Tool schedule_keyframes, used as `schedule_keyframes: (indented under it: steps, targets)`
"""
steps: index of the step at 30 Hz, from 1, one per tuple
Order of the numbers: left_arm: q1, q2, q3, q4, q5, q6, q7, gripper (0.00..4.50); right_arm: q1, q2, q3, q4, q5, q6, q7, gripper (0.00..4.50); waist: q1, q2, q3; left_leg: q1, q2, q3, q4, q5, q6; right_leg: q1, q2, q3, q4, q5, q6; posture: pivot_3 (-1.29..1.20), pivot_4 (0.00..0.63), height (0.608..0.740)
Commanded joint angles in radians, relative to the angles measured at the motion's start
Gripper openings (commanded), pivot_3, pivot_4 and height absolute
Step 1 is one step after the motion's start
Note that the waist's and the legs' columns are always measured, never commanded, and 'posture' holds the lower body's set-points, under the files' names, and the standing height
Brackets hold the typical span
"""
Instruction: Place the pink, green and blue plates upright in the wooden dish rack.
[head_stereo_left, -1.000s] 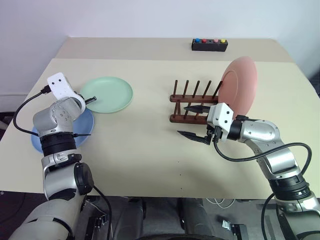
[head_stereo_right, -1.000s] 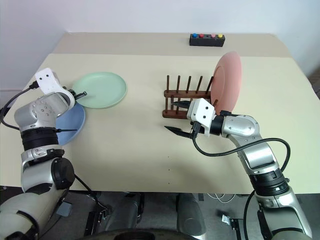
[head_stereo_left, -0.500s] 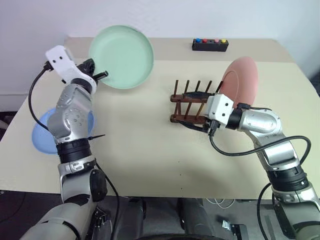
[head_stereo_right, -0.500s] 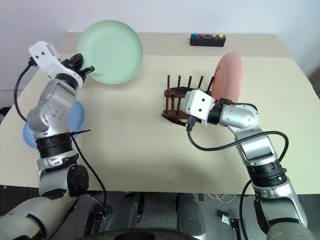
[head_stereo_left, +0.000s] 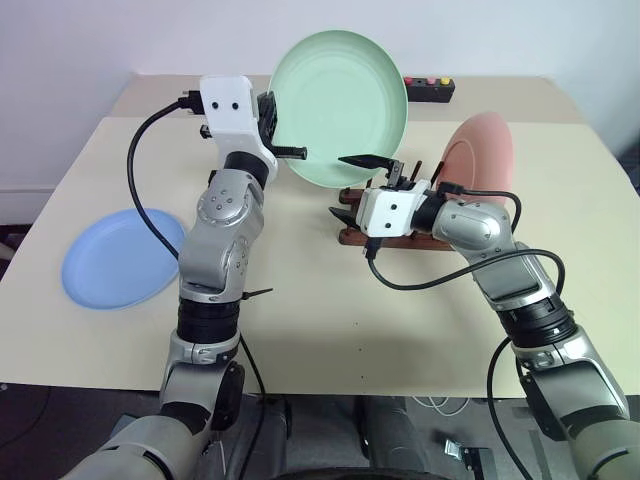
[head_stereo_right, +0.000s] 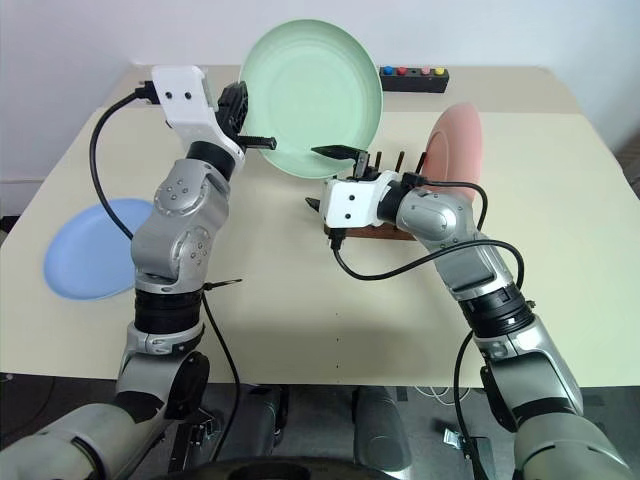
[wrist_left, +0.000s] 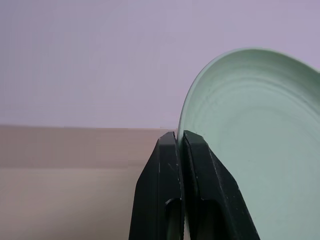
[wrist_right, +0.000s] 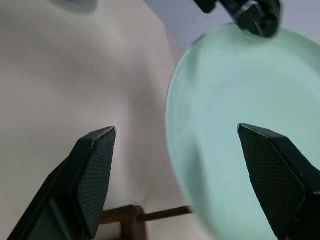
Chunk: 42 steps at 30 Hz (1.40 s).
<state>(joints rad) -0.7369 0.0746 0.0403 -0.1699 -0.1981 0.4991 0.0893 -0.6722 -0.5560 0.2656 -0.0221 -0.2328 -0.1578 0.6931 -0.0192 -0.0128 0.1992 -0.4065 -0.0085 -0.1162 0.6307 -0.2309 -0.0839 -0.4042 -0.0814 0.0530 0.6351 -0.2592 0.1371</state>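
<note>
Blue plate (head_stereo_left: 125, 257) lies flat on the table (head_stereo_left: 300, 300), well off to the left of the left gripper (head_stereo_left: 288, 152). That gripper is clamped on the rim of the green plate (head_stereo_left: 340, 105), pale mint and matte (faint rings on its face), held up on edge in the air. Right gripper (head_stereo_left: 350, 185), fingers wide apart, sits just below the plate's lower edge. Behind it, the wooden dish rack (head_stereo_left: 395, 225) holds the salmon pink plate (head_stereo_left: 480, 165) upright at its right end.
</note>
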Motion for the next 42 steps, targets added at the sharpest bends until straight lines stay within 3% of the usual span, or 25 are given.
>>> schedule_keyframes:
  steps: [1, 9, 12, 18, 24, 28, 34, 39, 42]
  targets:
    - [-0.019, -0.003, -0.016, -0.077, 0.019, 0.018, -0.002, 0.05, -0.036, 0.015, 0.004, 0.017, -0.049, -0.039, -0.043, 3.99, 0.001, 0.000, 0.000, 0.000, 0.000, 0.000, 0.000, 0.000, 0.000, 0.000, 0.000, 0.000, 0.000, 0.000, 0.000, 0.00, 0.150, 0.734]
    - [-0.028, -0.031, -0.010, -0.117, 0.005, 0.062, -0.010, 0.05, -0.042, 0.007, 0.021, 0.100, -0.163, -0.104, -0.118, 3.99, 0.004, 0.000, 0.000, 0.000, 0.000, 0.000, 0.000, 0.000, 0.001, 0.000, 0.000, 0.000, 0.000, 0.000, 0.000, 0.00, 0.150, 0.734]
    - [-0.022, -0.035, -0.011, -0.115, 0.006, 0.066, -0.017, 0.00, -0.040, 0.007, 0.021, 0.116, -0.179, -0.120, -0.132, 3.10, 0.003, 0.000, 0.000, 0.000, 0.000, 0.000, 0.000, 0.000, 0.001, 0.000, 0.000, 0.000, 0.000, 0.000, 0.000, 0.00, 0.150, 0.734]
    - [-0.018, -0.046, -0.004, -0.113, 0.005, 0.075, -0.025, 0.00, -0.037, 0.012, 0.011, 0.117, -0.180, -0.129, -0.151, 0.02, 0.002, 0.000, 0.000, 0.000, 0.000, 0.000, 0.000, 0.000, 0.001, 0.000, 0.000, 0.000, 0.000, 0.000, 0.000, 0.00, 0.150, 0.734]
    - [-0.015, -0.073, 0.027, -0.118, -0.030, 0.076, -0.034, 0.00, -0.035, 0.009, 0.012, 0.122, -0.187, -0.140, -0.161, 0.02, 0.002, 0.000, 0.000, 0.000, 0.000, 0.000, 0.000, 0.000, 0.001, 0.000, 0.000, 0.000, 0.000, 0.000, 0.000, 0.00, 0.150, 0.734]
    - [-0.016, -0.100, 0.078, -0.125, -0.082, 0.042, -0.037, 1.43, -0.035, 0.006, 0.010, 0.124, -0.201, -0.150, -0.176, 0.00, 0.003, 0.000, 0.000, 0.000, 0.000, 0.000, 0.000, 0.000, 0.001, 0.000, 0.000, 0.000, 0.000, 0.000, 0.000, 0.00, 0.150, 0.734]
    - [-0.041, -0.104, 0.163, -0.128, -0.135, -0.052, -0.025, 4.48, -0.046, 0.001, -0.001, 0.133, -0.206, -0.174, -0.200, 0.00, 0.001, 0.000, 0.000, 0.000, 0.000, 0.000, 0.000, 0.000, 0.001, 0.000, 0.000, 0.000, 0.000, 0.000, 0.000, 0.00, 0.150, 0.734]
    - [-0.067, -0.029, 0.263, -0.092, -0.108, -0.153, 0.021, 4.48, -0.062, 0.004, -0.044, 0.115, -0.145, -0.204, -0.212, 0.00, 0.001, 0.000, 0.000, 0.000, 0.000, 0.000, 0.000, 0.000, 0.001, 0.000, 0.000, 0.000, 0.000, 0.000, 0.000, 0.00, 0.150, 0.734]
    - [-0.040, 0.047, 0.279, -0.052, -0.077, -0.153, 0.015, 4.48, -0.068, 0.031, -0.113, 0.063, 0.012, -0.159, -0.178, 0.00, 0.001, 0.000, 0.000, 0.000, 0.000, 0.000, 0.000, 0.000, 0.001, 0.000, 0.000, 0.000, 0.000, 0.000, 0.000, 0.00, 0.150, 0.734]
